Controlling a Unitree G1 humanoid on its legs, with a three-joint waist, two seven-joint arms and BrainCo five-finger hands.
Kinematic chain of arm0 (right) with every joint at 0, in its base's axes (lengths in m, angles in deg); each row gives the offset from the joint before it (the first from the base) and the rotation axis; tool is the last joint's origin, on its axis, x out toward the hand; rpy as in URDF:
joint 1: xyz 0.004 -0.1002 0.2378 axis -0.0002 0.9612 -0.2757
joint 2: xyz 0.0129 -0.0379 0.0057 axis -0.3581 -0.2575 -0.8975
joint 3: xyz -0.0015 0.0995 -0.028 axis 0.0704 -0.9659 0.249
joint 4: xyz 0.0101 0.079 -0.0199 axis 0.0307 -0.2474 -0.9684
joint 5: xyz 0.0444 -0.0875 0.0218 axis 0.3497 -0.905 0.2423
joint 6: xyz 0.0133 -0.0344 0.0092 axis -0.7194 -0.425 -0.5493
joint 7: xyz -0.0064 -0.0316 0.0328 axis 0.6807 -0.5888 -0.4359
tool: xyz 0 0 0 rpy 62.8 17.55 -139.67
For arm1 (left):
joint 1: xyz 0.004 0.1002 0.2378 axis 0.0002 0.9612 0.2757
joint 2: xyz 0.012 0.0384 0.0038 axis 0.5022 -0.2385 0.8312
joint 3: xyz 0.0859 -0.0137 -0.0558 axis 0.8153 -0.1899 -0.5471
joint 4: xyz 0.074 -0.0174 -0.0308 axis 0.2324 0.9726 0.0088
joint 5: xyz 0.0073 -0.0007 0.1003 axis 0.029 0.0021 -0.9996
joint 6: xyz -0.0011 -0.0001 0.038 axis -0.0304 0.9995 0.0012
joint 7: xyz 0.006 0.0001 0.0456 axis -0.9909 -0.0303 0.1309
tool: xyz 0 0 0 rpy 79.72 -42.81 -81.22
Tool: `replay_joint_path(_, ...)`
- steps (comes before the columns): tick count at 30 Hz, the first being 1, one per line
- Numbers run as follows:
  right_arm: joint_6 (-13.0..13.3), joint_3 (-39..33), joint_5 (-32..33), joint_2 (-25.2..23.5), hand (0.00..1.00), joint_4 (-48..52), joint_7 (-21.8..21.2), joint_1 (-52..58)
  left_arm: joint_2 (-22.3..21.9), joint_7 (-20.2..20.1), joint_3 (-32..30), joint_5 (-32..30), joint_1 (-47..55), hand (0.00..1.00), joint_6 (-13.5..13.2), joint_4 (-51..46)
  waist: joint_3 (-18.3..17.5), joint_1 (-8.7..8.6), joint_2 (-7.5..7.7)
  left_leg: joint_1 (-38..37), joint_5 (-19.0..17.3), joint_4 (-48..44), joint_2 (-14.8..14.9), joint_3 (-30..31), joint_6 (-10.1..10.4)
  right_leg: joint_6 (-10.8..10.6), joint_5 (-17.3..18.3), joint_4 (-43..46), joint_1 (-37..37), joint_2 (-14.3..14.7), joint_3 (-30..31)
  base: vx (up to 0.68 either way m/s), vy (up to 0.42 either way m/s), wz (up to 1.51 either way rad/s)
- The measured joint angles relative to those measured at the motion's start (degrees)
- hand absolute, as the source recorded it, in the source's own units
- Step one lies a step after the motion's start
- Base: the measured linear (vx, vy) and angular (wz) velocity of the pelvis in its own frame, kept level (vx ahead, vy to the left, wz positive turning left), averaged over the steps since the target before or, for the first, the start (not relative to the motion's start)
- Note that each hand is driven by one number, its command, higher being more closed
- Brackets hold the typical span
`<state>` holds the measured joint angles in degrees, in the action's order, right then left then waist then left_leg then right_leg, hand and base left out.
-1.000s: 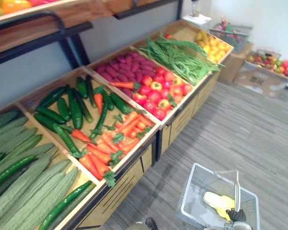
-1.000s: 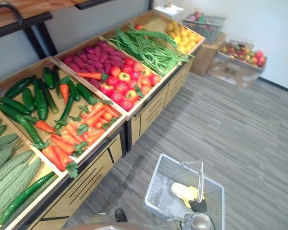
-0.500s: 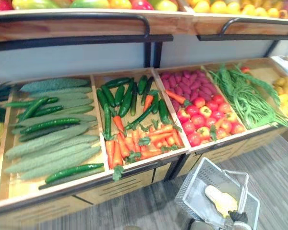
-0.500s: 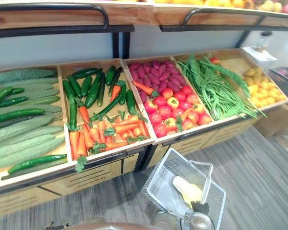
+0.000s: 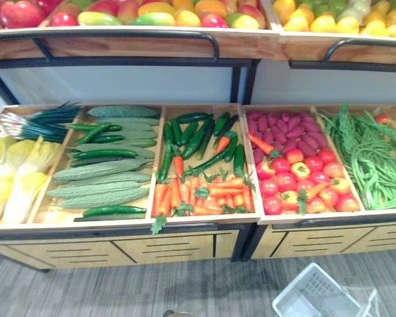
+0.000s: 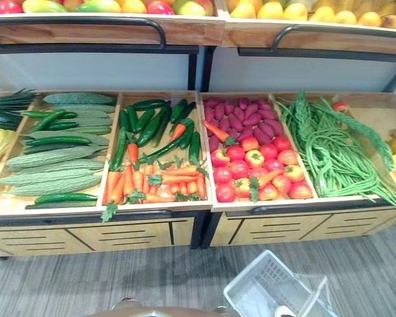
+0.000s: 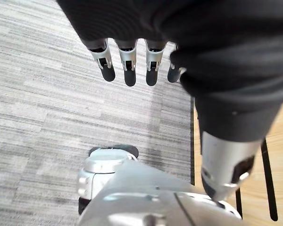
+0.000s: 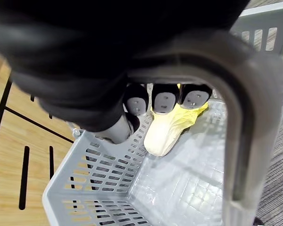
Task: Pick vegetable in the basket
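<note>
R hand (image 8: pixel 164 101): fingers curled tight round the grey handle (image 8: pixel 240 141) of the white plastic basket (image 8: pixel 85 202), which hangs under it; nothing else in that hand. Inside, right below the R fingertips, one pale yellow leafy head (image 8: pixel 167 129) lies flat on the basket's bottom, prob. a small cabbage or endive. L hand (image 7: pixel 129 63): fingers straight & relaxed, empty, hanging over the grey floor (image 7: pixel 47 94), w/ the wooden front of the display stand (image 5: pixel 185 241) near it.

Veg to pick from are in the stand's bins, ahead of & above both hands, well apart from the L hand. Carrots (image 5: pixel 204 195) & dark cucumbers (image 5: pixel 185 135) sit roughly straight ahead. Pale ridged gourds (image 5: pixel 102 181) are further to the L-hand side. Tomatoes (image 5: pixel 284 181) & long beans (image 5: pixel 369 158) are to the R-hand side.

Handling, my guess:
- Carrots: stiff, light, tapered. Take across the thick upper part, not the green tops, which would prob. bend or tear.
- Cucumbers: stiff but smooth, may slip. Wrap at mid-length.
- Gourds: long, bulkier, likely to tip if held at an end. Grip at centre.
- Tomatoes: round, could roll out of the fingers. Cup, don't pinch.
- Beans: limp & tangled, so one would drag others along.

The leafy head is soft, so lower anything firm beside it, not on it. The L hand has to do the picking, as the R is taken up w/ the handle.
</note>
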<state>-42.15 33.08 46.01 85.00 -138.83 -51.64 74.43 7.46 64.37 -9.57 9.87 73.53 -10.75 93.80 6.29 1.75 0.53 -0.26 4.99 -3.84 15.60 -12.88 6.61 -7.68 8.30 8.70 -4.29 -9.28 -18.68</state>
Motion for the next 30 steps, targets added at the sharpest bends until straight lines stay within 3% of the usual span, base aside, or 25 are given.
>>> replay_joint_path(3,0.2,-1.6,0.0,1.6,1.0,0.0,0.3,1.2,-0.1,1.7,1.1,-0.6,-0.4,0.0,-1.3,-2.9,-0.6,-0.1,-2.22,-1.4,0.9,5.2,-1.2,-0.3,0.9,-0.9,-0.6,-0.6,0.0,-0.3,-0.6,-0.03,0.069,0.24)
replay_joint_path(6,2.3,-1.3,-0.2,2.1,1.0,0.2,-0.3,1.8,1.2,6.1,2.0,-4.2,-0.4,0.0,-3.3,-10.8,-0.6,-0.37,-2.7,-2.0,1.8,8.1,-2.7,-0.1,0.8,-1.3,-1.0,-1.0,0.2,-0.8,0.4,-0.04,0.06,0.14)
replay_joint_path(10,5.1,1.3,-0.9,2.6,1.0,1.6,-2.1,2.5,4.1,13.6,6.7,-15.5,-0.6,0.0,-5.6,-26.2,-0.7,-0.59,-2.96,-1.7,1.4,9.5,-4.1,-0.2,1.1,-1.4,-1.7,-3.2,0.3,-0.9,3.1,-0.02,0.05,0.01)
replay_joint_path(12,6.6,1.8,-2.2,2.8,1.0,1.6,-2.1,2.7,5.5,14.7,7.9,-20.4,-0.6,0.0,-6.5,-31.9,-0.8,-0.97,-3.16,-1.4,1.0,9.5,-4.7,-0.2,1.1,-1.4,-1.7,-3.8,0.4,-1.2,3.8,0.04,0.046,0.02)
replay_joint_path(14,7.8,3.2,-3.0,3.2,1.0,1.8,-2.2,2.7,9.1,16.2,8.3,-25.3,-0.6,0.0,-9.1,-37.4,-1.0,-1.62,-3.45,-1.2,0.4,9.5,-5.3,-0.4,1.1,-1.4,-1.7,-4.1,0.9,-1.5,5.0,0.1,0.046,-0.07)
replay_joint_path(21,8.7,5.7,-4.9,4.1,1.0,2.4,-2.8,2.7,18.3,19.1,9.2,-32.0,-3.5,0.0,-16.5,-42.8,-1.3,-1.75,-3.67,-1.2,0.3,9.2,-5.6,-0.7,1.2,-1.6,-3.0,-5.3,1.1,-1.4,6.5,0.13,-0.003,-0.09)
replay_joint_path(27,8.6,9.4,-5.0,5.5,1.0,2.9,-3.4,-0.1,25.9,20.2,17.8,-33.5,-13.6,0.0,-18.7,-44.9,0.1,-3.26,-3.14,-1.0,0.3,9.2,-5.7,-0.7,1.2,-1.1,-3.7,-5.7,1.4,-1.5,6.8,0.04,-0.003,-0.04)
replay_joint_path(30,8.7,9.7,-4.9,6.1,1.0,3.7,-3.4,-0.3,26.4,19.2,19.0,-33.1,-15.7,0.0,-19.1,-44.9,0.7,-3.28,-3.25,-1.1,0.3,9.2,-5.4,-1.4,1.2,-0.3,-4.7,-5.7,2.0,-1.3,8.0,-0.03,0.015,-0.21)
